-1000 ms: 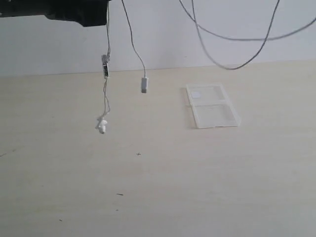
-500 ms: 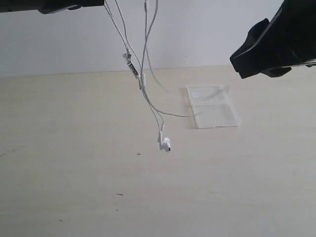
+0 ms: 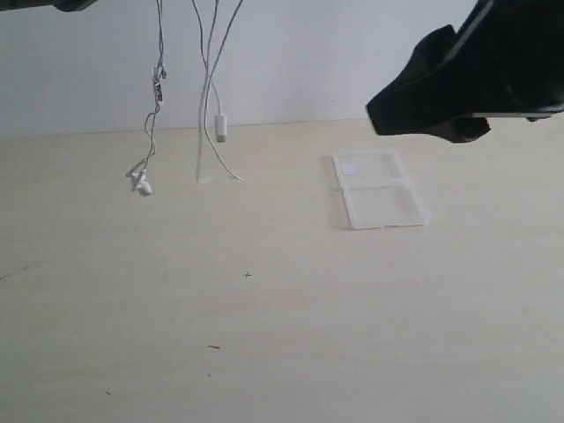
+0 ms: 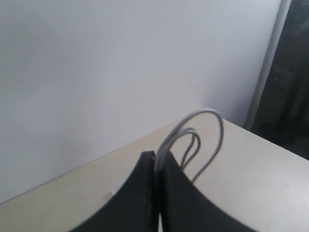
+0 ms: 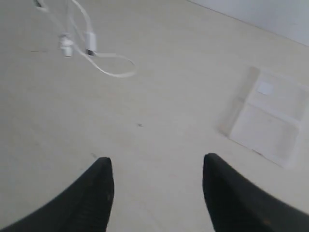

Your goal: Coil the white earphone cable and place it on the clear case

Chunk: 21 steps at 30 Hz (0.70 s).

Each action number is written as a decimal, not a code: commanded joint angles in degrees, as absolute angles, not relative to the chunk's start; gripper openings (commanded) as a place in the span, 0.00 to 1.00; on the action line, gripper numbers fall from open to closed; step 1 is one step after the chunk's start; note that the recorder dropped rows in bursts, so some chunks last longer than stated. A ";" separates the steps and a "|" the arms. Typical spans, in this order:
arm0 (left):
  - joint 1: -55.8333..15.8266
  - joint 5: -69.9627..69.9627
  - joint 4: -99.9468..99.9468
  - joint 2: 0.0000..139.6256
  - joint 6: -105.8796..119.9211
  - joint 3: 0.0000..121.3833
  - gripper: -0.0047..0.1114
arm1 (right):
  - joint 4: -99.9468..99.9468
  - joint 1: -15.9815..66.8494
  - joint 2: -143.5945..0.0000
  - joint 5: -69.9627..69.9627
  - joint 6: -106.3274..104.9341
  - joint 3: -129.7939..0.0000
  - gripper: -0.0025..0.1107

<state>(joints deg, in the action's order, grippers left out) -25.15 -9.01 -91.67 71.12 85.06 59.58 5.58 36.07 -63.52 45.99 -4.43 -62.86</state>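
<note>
Clear case point(image 3: 381, 204) apart from cable point(image 3: 221, 129) L end effector point(image 4: 157, 155) clamps; R end effector point(image 5: 157, 160) agape.

Dangling white cable point(image 3: 220, 129), flat clear case point(image 3: 381, 201)

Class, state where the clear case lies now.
Exterior view: the clear case lies flat on the table, right of centre, apart from the white earphone cable.

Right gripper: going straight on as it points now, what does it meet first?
Probably bare table, though depth is unclear: the open right gripper aims between the white earphone cable and the clear case.
</note>
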 commanded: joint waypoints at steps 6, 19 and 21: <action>-25.07 -5.26 -93.65 70.65 85.06 59.37 0.04 | 35.38 35.97 -67.67 44.72 -37.82 -62.61 0.59; -25.07 -2.37 -93.36 70.65 88.85 59.37 0.04 | 48.27 35.97 -74.72 37.10 -50.67 -62.61 0.61; -25.07 -2.06 -93.36 70.65 88.85 59.37 0.04 | 49.58 35.97 -75.55 36.14 -52.85 -62.61 0.61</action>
